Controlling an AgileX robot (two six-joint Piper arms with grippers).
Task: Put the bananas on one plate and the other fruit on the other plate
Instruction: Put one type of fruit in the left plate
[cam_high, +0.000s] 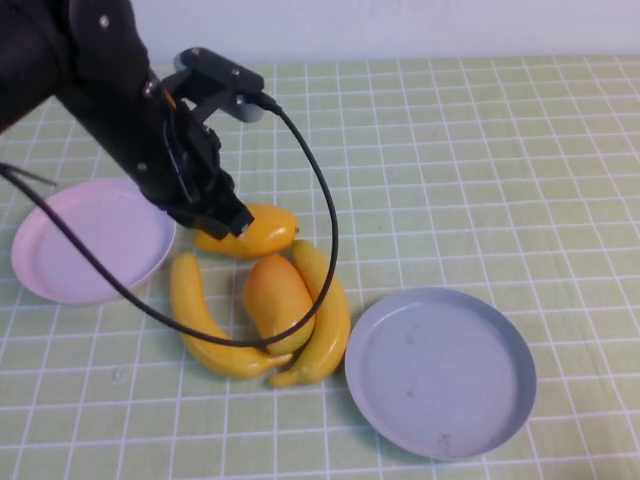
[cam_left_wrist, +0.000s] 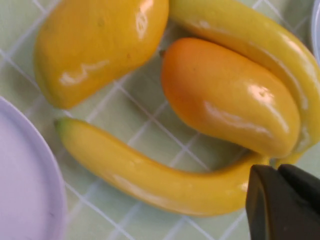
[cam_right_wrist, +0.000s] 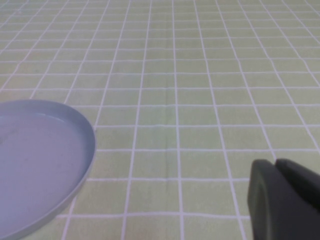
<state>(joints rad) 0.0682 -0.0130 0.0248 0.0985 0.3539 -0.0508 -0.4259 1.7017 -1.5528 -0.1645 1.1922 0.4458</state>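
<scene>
- Left gripper (cam_high: 228, 222) is well above the pile, at the left end of the rear mango (cam_high: 250, 232), just beside the pink plate (cam_high: 60, 270). Jaws shut, nothing held.
- Wrist view agrees: the dark fingertips (cam_left_wrist: 280, 200) are pressed together with no fruit between them, next to the left banana (cam_left_wrist: 150, 175).
- Judgement: the closed tip is poised to start on the fruit; that mango is among the pieces nearest the pink plate, so it's the likely first pick. Jaws would need to open first.
- Right gripper (cam_right_wrist: 285, 200) is also shut and empty, over bare table beside the grey-blue plate (cam_right_wrist: 75, 150). It is not in the high view, so its exact spot on the table is unknown; looks parked.
- Fruit is clustered mid-table between the plates: front mango (cam_high: 275, 300) sits wedged between the left banana (cam_high: 200, 320) and right banana (cam_high: 325, 310), touching both.
- Both plates empty: pink at the left edge, grey-blue (cam_high: 440, 370) towards the front right.
- Hidden: the left arm and its cable (cam_high: 325, 200) cover the rear mango's left end and cross the front mango and the bananas. The gripper doesn't touch the mango.
</scene>
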